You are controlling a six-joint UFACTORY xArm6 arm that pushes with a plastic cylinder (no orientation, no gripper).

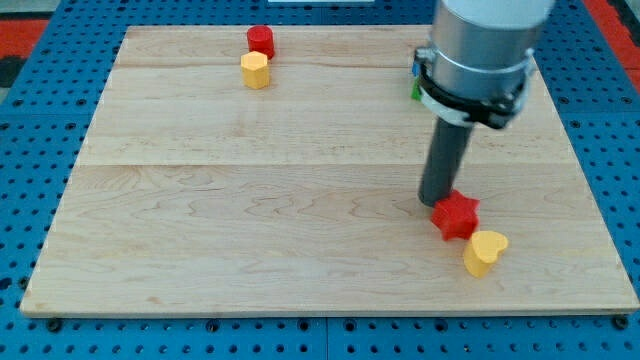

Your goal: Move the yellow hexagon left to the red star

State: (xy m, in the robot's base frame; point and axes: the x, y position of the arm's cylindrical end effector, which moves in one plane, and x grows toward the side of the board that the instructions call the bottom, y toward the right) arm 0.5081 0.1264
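The yellow hexagon (255, 70) sits near the view's top, left of centre, touching a red cylinder (261, 41) just above it. The red star (456, 215) lies at the lower right of the wooden board (200, 200). My tip (436, 201) rests on the board right against the star's upper left side, far from the yellow hexagon. A yellow heart (484, 251) lies just below and right of the star, touching it or nearly so.
A green block (415, 91) and a bit of a blue one (414, 70) show behind the arm's grey body (480, 50) at the upper right, mostly hidden. The board lies on a blue perforated table (30, 120).
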